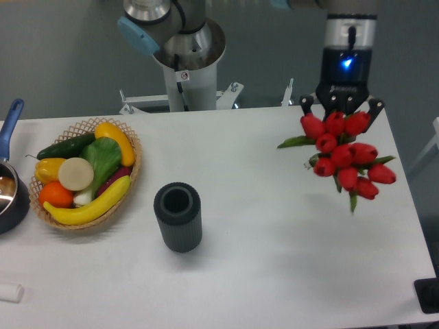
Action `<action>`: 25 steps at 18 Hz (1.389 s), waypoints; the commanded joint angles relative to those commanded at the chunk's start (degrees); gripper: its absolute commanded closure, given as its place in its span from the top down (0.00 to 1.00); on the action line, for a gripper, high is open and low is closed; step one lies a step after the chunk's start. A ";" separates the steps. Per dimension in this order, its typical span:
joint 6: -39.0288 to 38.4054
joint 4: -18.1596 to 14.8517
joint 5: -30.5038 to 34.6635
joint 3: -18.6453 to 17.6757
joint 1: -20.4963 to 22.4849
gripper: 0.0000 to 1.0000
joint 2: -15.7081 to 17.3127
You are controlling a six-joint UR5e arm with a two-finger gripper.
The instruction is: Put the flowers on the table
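The flowers (346, 156), a bunch of red tulip buds with green leaves, hang at the far right, above the white table (274, 247). The buds point towards the camera and the stems are hidden behind them. My gripper (341, 118) comes down from above, just behind the bunch, with its black knuckles showing on either side of the top buds. It is shut on the flowers and holds them off the tabletop. The fingertips are hidden by the buds.
A dark ribbed cylinder (178, 216) stands upright at the table's middle left. A wicker basket (82, 125) of fruit and vegetables sits at the left, with a blue-handled pot (8, 195) at the left edge. The arm's base (185, 62) stands behind the table.
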 joint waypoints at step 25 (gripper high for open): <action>4.04 -0.09 15.05 2.55 -13.28 0.37 -18.98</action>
